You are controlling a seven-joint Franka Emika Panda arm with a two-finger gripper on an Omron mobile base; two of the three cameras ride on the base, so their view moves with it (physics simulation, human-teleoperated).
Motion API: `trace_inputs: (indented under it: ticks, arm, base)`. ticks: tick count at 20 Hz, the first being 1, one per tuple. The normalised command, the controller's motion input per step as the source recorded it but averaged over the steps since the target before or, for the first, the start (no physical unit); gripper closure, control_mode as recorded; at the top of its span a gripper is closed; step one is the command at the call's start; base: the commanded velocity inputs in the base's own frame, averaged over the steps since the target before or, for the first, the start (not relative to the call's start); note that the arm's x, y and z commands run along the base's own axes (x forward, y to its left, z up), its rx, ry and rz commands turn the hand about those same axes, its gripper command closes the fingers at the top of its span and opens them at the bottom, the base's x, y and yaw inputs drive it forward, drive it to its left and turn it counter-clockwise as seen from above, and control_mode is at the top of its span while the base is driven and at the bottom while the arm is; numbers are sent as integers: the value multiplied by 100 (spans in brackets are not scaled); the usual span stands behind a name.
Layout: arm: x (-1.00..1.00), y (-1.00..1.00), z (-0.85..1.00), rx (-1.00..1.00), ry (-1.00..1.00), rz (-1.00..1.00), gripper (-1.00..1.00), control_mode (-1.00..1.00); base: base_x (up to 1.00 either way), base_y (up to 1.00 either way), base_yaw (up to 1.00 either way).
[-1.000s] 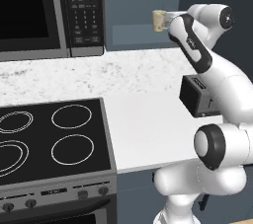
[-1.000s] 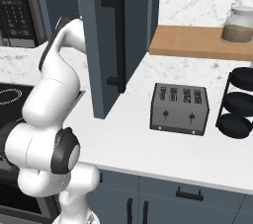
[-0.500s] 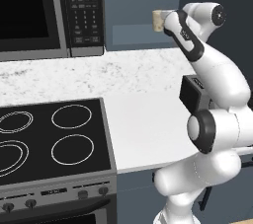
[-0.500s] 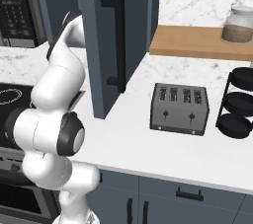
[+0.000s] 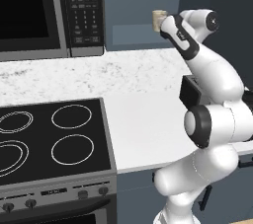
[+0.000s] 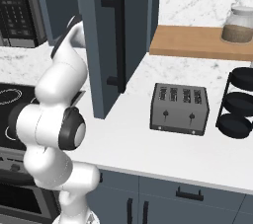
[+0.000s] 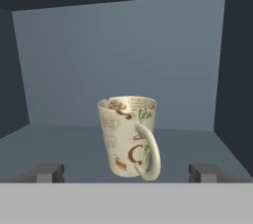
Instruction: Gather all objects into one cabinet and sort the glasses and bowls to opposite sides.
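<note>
A cream-beige mug (image 7: 129,136) with brown and green print stands upright on the floor of the slate-blue cabinet (image 7: 123,55), its handle turned toward the hand camera. My gripper (image 7: 127,172) is open, one dark fingertip far out on each side of the mug and neither touching it. In the left base view the same mug (image 5: 158,18) sits just left of the gripper (image 5: 165,22), with the arm reaching up into the cabinet. The cabinet's door (image 6: 101,35) hangs open, its black bar handle (image 6: 118,40) facing right. The bowl and the other mugs are out of view.
A microwave (image 5: 49,11) hangs left of the cabinet over a black stove (image 5: 49,139). On the white counter (image 5: 143,119) a grey toaster (image 6: 179,108) stands right of the door. Farther right are a black tiered rack (image 6: 239,104) and a jar (image 6: 238,24) on a wooden board.
The hand has edged slightly left toward the mug while the arm's lower joints turned. The mug has not moved and the jaws have stayed wide.
</note>
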Motion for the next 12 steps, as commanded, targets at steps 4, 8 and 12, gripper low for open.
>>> trace_inputs:
  ticks: [4, 8, 12]
  arm:
    - [24, 0, -27, 0, 0, 0, -100, -100]
    - [25, 0, -10, 0, 0, 0, -100, -100]
    - [29, 0, 0, 0, 0, 0, -100, -100]
  base:
    - [0, 0, 0]
    - [0, 0, 0]
    - [0, 0, 0]
